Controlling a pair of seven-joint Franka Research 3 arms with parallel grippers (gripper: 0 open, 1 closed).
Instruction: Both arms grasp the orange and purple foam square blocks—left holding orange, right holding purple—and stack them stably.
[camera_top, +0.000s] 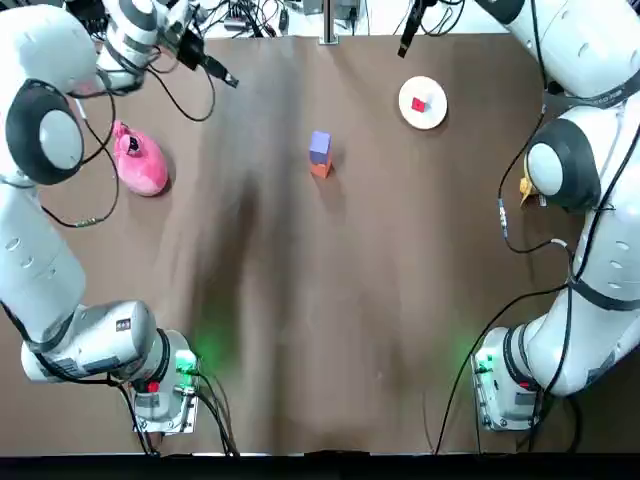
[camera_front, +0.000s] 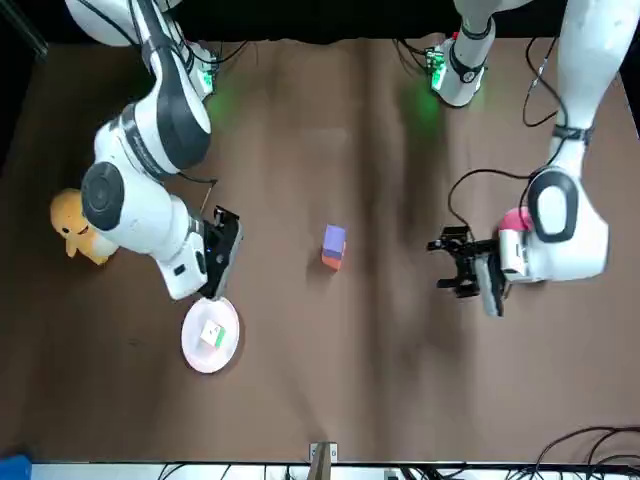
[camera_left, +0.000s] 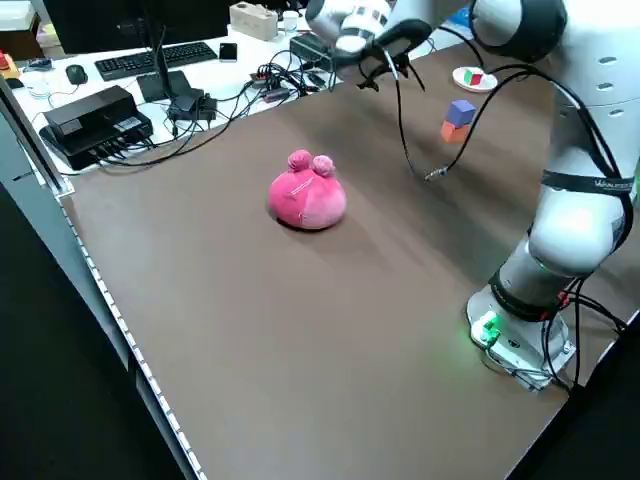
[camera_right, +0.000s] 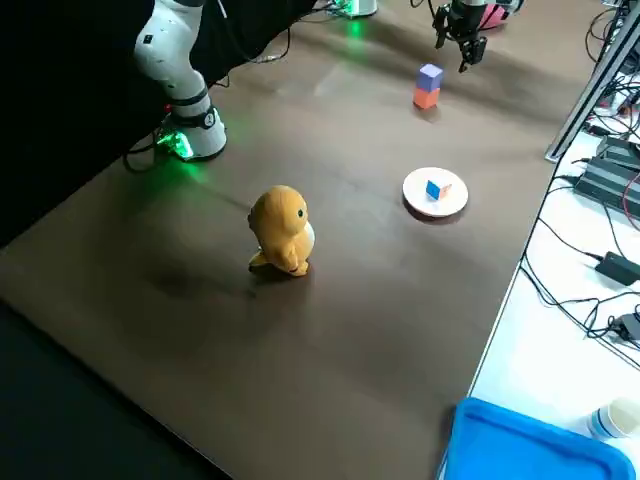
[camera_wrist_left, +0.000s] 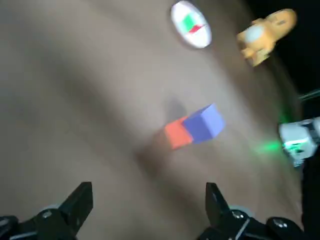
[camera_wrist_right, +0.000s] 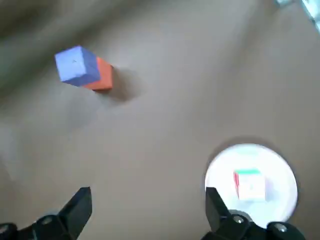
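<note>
The purple block (camera_top: 320, 145) sits on top of the orange block (camera_top: 321, 169) at the far middle of the table, as a small upright stack (camera_front: 333, 248). Neither gripper touches it. My left gripper (camera_top: 222, 76) hovers to the stack's far left, open and holding nothing; its wrist view shows the purple block (camera_wrist_left: 205, 123) and orange block (camera_wrist_left: 176, 134) well beyond the open left gripper (camera_wrist_left: 147, 190). My right gripper (camera_front: 227, 250) is raised near the white plate, also open and holding nothing (camera_wrist_right: 147, 192), with the stack (camera_wrist_right: 82, 70) off at a distance.
A white plate (camera_top: 436, 112) carrying a small multicoloured cube lies right of the stack. A pink plush (camera_top: 140, 165) sits at the left, and a yellow duck plush (camera_front: 75, 225) at the right. Cables and desk gear lie beyond the far edge.
</note>
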